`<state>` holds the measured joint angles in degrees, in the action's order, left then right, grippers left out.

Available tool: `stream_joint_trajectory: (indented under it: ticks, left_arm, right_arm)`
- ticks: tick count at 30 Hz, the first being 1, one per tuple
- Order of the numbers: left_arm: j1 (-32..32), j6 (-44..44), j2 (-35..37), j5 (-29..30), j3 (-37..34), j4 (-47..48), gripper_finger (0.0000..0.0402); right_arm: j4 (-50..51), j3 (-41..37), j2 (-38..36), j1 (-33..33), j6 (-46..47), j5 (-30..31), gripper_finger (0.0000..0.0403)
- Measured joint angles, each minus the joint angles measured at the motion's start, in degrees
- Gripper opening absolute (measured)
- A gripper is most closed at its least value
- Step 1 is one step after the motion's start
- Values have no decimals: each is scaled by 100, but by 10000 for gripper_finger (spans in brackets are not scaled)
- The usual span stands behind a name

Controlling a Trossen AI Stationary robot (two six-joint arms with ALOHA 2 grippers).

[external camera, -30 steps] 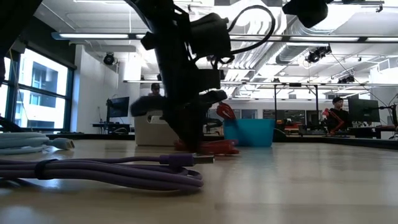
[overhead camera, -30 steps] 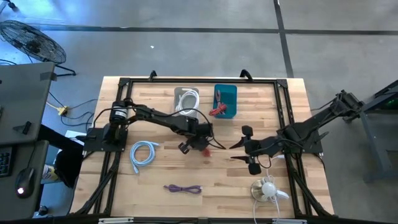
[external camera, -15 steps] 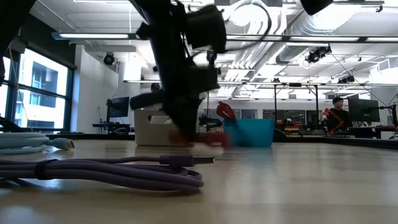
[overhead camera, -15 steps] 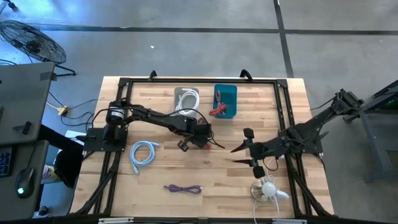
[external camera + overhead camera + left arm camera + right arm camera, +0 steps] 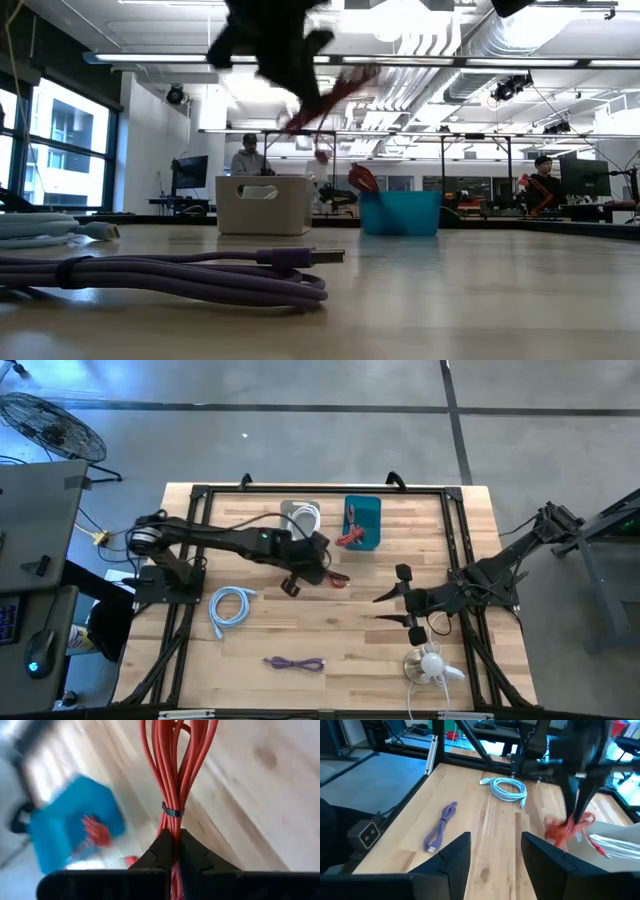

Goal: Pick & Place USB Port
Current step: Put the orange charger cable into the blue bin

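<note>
Above table: left gripper [image 5: 174,851] pinching red cable [image 5: 172,775] (no legible markings).

The high camera is looking straight down on the whole table [image 5: 330,630]. The low one is sitting at tabletop level, facing the room. Both wrist cameras are sharing the red cable [image 5: 172,785].

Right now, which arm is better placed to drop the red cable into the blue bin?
Left. Its gripper already holds the red cable lifted near the blue bin; the right gripper waits open, farther off.
</note>
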<state>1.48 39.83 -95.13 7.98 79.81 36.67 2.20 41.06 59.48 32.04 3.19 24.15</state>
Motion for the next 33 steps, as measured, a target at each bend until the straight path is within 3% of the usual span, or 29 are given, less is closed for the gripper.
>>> stream_joint_trajectory:
  ticks: [9,12,18,22,25,33]
  left_arm:
    - [2,-225,742,-309,15,-568,4]
    - [2,-287,884,-692,-8,-656,4]
    - [2,-458,933,-1471,5,-1251,4]
    - [3,-520,944,-1679,7,-1318,4]
    - [4,-561,947,-1830,7,-1371,4]
    - [4,-555,947,-1946,7,-1617,4]
  right_arm:
    - [-94,0,0,-16,-512,257,167]
    - [-304,0,15,-68,-792,139,167]
    - [-433,0,20,-425,-1066,-483,167]
    - [-542,0,24,-736,-961,-1309,167]
    - [-721,0,24,-855,-965,-1542,167]
    - [-1179,0,24,-1118,-1272,-979,182]
